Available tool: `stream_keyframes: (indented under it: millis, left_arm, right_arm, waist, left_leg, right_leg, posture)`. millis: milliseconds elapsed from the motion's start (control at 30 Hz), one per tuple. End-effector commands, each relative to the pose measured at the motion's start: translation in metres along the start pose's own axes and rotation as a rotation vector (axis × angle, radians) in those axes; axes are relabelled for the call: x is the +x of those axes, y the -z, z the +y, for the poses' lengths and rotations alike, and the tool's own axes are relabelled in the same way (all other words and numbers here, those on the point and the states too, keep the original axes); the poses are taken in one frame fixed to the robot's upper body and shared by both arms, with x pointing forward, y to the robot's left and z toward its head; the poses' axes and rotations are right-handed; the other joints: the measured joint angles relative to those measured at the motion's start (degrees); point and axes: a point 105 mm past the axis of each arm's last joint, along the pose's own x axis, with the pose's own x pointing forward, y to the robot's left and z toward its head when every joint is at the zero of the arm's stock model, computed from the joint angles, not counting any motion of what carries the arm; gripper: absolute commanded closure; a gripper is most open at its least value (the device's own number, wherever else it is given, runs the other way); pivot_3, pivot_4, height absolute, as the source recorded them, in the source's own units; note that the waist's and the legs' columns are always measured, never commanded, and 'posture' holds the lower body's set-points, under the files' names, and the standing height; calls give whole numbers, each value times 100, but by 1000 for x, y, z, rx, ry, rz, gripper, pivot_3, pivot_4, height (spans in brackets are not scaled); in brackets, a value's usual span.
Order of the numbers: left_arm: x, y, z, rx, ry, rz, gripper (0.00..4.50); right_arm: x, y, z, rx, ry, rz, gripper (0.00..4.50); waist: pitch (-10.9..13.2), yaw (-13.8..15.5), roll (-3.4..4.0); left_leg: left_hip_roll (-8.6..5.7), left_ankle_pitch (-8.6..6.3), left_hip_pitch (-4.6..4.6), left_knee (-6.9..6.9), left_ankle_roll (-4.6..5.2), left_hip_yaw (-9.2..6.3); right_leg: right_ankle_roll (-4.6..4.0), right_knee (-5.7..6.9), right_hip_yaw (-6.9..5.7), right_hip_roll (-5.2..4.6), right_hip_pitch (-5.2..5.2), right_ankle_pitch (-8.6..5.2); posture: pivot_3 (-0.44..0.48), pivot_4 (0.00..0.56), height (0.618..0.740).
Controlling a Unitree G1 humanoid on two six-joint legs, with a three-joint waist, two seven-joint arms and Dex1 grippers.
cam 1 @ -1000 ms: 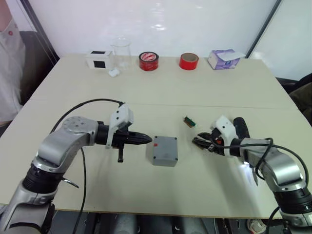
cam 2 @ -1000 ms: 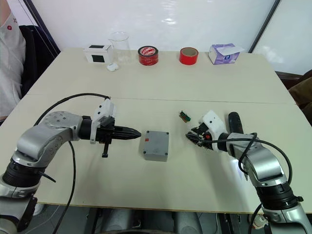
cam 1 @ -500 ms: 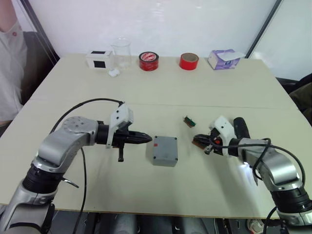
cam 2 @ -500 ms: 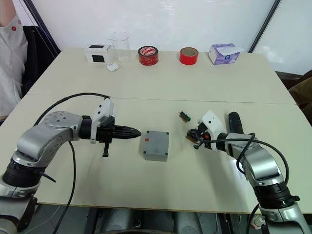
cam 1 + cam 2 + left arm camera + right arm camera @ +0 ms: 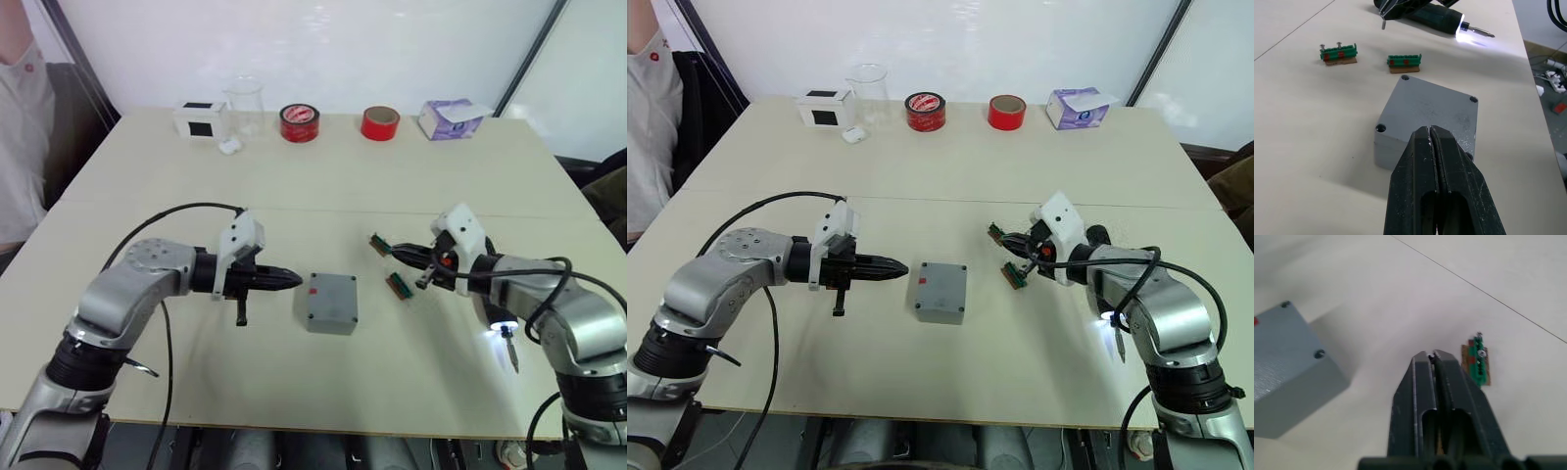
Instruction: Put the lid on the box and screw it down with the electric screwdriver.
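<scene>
The grey box (image 5: 330, 303) sits in the middle of the bench (image 5: 294, 186), a bit toward the front edge, with the lid (image 5: 1437, 105) already on top of it. You can see screw holes in the lid corners and a small red mark on it.

The left gripper (image 5: 291, 281) hovers just beside the box's left side, pointing at it, fingers (image 5: 1420, 161) pressed together with nothing between them.

The right gripper (image 5: 1011, 242) is on the other side of the box, raised off the bench, fingers (image 5: 1426, 382) also closed together and empty as far as I can tell.

Two little green terminal blocks are on the bench to the right of the box: one (image 5: 399, 286) close to the box, the other (image 5: 380, 243) a bit further back, near the right gripper's tip.

The electric screwdriver (image 5: 1442, 15) lies by the right arm near the front right corner, its tip light on, throwing a bright spot (image 5: 493, 330) on the bench.

Along the back edge: a white box with a black square (image 5: 199, 118), a clear beaker (image 5: 243, 106), a red tape roll (image 5: 298, 122), another red roll (image 5: 379, 122) and a tissue pack (image 5: 451, 118). A person (image 5: 22, 137) sits at the left edge.
</scene>
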Motion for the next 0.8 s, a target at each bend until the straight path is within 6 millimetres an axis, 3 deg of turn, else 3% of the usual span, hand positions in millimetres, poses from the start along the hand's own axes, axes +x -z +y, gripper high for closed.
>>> stream_keyframes:
  millis: [33, 167, 800]
  left_arm:
    - [-12, 2, 3, 33, -40, 24, 4500]
    - [-14, 4, 3, 30, -54, 32, 4500]
    - [-8, 1, 0, 31, -49, 12, 4500]
  right_arm:
    - [5, -14, 34, -40, -122, -41, 4449]
    - [10, -7, 43, -31, -145, -24, 4449]
    - [20, 1, 38, -7, -140, -16, 4449]
  waist:
    - [0, -13, 0]
    - [0, 2, 0]
    - [0, 1, 0]
  left_leg:
    - [2, 0, 0, 0, 0, 0]
    - [4, 0, 1, -2, 0, 1]
    - [-1, 0, 0, 0, 0, 1]
  right_leg:
    - [0, 0, 0, 0, 0, 0]
    - [-2, 1, -1, 1, 0, -1]
    - [-2, 0, -1, -2, 0, -1]
  posture:
    - [0, 150, 740]
    - [0, 150, 740]
    - [0, 150, 740]
